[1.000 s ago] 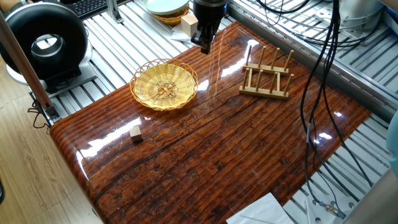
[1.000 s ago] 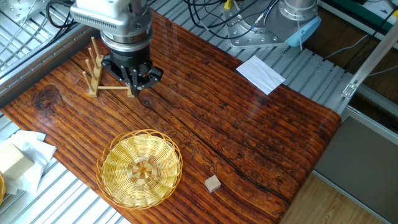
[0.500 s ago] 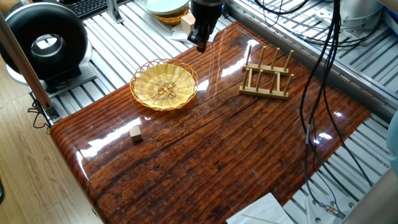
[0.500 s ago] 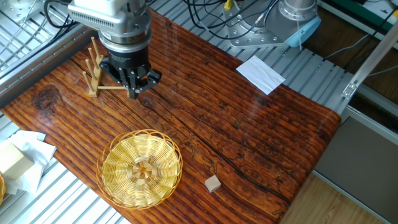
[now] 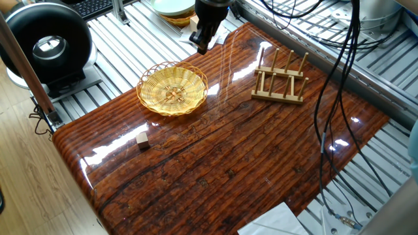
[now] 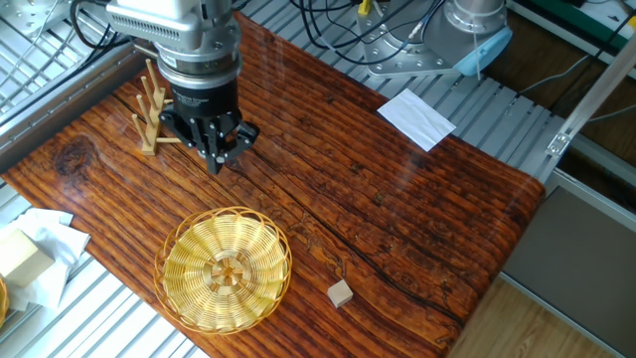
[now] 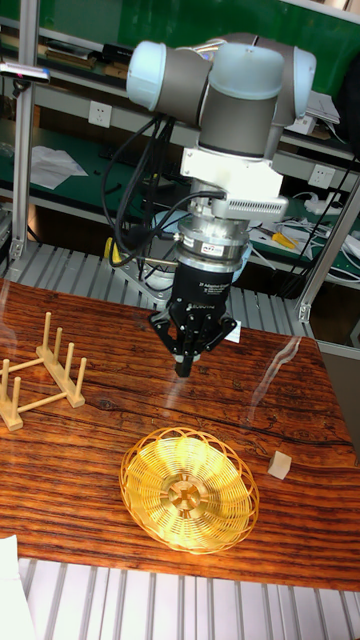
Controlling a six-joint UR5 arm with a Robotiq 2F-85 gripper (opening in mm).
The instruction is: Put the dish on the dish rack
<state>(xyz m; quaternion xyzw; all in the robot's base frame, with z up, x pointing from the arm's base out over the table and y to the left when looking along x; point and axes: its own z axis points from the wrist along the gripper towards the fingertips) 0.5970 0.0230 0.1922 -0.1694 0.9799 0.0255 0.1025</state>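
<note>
Golden dish [image 7: 189,490] flat on bench, below-forward of gripper [image 7: 184,368]; gripper pinched narrow, empty; rack [image 5: 281,79] well apart.

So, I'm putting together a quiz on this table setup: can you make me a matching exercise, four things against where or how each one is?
Things:
1. dish
2. dish rack
3. small wooden cube
4. gripper

Places or states:
A. in the air above the table, holding nothing
B. standing empty, pegs upright
C. lying flat on the table, nothing in it
D. resting alone near the table's edge

Pairs: 1-C, 2-B, 3-D, 4-A
</note>
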